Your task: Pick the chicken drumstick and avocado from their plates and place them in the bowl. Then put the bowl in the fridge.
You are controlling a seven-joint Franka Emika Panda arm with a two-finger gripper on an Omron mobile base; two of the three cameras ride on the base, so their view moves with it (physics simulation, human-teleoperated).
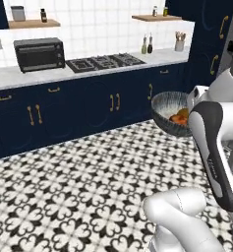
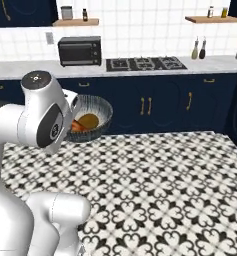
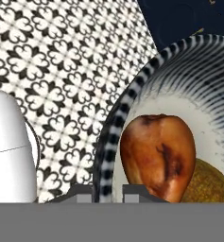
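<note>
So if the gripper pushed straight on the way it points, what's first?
The bowl: its rim sits between the gripper fingertips, so it meets that at once. Beyond the rim, probably floor; depth is unclear.

Grey marble counter (image 1: pixel 19 76) — black toaster oven (image 1: pixel 39 54), gas hob (image 1: pixel 105 62)
</note>
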